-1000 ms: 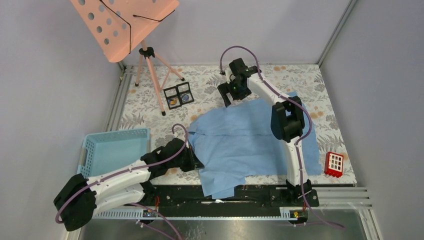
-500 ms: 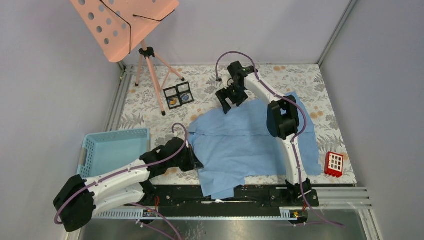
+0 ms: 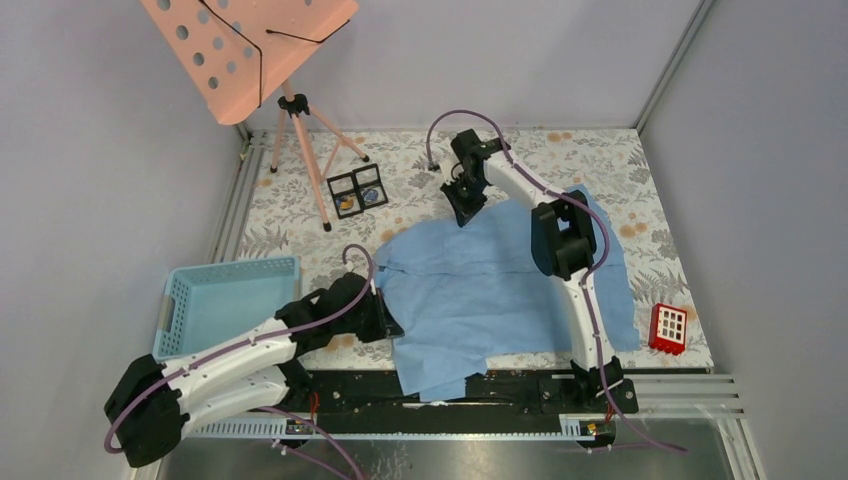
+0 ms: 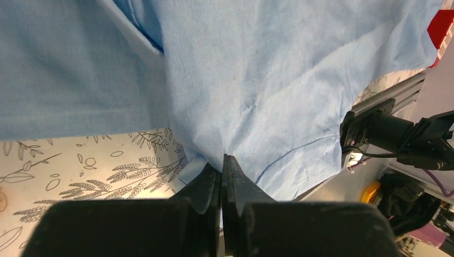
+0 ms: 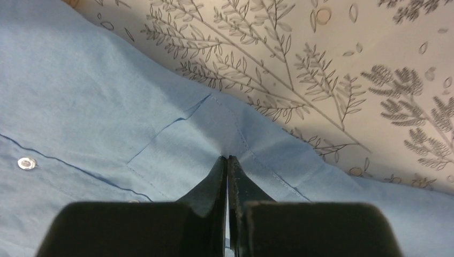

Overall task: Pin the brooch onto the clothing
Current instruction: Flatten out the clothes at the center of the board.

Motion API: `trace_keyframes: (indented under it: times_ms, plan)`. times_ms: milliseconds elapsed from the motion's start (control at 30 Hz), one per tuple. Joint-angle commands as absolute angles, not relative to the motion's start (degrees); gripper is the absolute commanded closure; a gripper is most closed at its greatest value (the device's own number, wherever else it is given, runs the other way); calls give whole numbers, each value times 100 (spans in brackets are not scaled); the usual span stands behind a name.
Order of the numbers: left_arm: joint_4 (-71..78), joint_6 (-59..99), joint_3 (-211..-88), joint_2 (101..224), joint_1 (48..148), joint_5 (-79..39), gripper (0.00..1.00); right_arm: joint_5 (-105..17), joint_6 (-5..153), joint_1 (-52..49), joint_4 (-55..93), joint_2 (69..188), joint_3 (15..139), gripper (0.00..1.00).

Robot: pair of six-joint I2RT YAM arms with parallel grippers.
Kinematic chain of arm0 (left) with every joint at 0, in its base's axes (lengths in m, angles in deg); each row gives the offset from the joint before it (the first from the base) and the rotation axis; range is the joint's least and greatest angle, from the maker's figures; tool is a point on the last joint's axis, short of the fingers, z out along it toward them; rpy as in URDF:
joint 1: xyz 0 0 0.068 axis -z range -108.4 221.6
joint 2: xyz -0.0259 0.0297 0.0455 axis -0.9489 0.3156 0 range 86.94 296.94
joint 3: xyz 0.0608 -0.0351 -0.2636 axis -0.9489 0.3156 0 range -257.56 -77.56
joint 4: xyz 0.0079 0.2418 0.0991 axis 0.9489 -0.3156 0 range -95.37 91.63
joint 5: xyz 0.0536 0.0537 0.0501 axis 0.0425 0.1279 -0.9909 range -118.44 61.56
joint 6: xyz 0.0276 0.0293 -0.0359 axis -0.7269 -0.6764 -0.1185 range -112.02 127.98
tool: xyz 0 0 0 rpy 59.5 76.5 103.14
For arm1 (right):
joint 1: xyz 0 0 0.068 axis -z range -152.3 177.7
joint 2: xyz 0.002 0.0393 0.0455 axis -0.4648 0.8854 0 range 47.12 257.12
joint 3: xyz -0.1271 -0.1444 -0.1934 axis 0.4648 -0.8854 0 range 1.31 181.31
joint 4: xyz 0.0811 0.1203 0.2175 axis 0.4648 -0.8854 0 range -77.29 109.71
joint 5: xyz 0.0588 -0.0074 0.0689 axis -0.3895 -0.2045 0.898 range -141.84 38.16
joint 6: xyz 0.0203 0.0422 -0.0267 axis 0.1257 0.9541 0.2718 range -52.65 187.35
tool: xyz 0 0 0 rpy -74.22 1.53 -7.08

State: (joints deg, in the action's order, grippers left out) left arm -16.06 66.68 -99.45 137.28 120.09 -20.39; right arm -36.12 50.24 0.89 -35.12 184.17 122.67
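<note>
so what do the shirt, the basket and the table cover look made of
shirt: thin matte woven cloth, fine weave and soft folds.
basket: likely moulded plastic, stiff perforated walls.
table cover: printed leaf pattern, flat; cloth or vinyl, unclear.

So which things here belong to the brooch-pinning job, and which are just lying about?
Job: shirt, pinched by the left pincer at its left edge and the right pincer at its far edge; black compartment tray, possibly the brooch's holder.
Lying about: pink music stand; blue basket; red block.
</note>
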Motion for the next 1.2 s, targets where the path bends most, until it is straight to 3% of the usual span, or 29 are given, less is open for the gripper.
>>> trace_keyframes:
  times_ms: [0,300,533,867,1000,1167]
  plan:
    - [-2168,6249,-10720,13549,12032,-2631,100,-3909,5267,-16,-2714,17400,11371,100]
    - [-3768,3813,-13848,13559,12038,-3803,100,-5869,5725,-11,-1314,14373,9929,100]
    - [-4520,2391,-16802,14167,12036,-3181,100,-7279,5691,-9,-812,12249,9751,100]
    - [-5396,1637,-20393,15199,12037,-2415,100,-6933,5662,-16,-381,10556,10478,100]
    - [-5379,1697,-21087,15405,12038,-2198,100,-6495,5803,-16,-352,10227,10793,100]
    - [-5067,1922,-20507,15436,12035,-2341,100,-6653,5809,-12,-286,10081,10414,100]
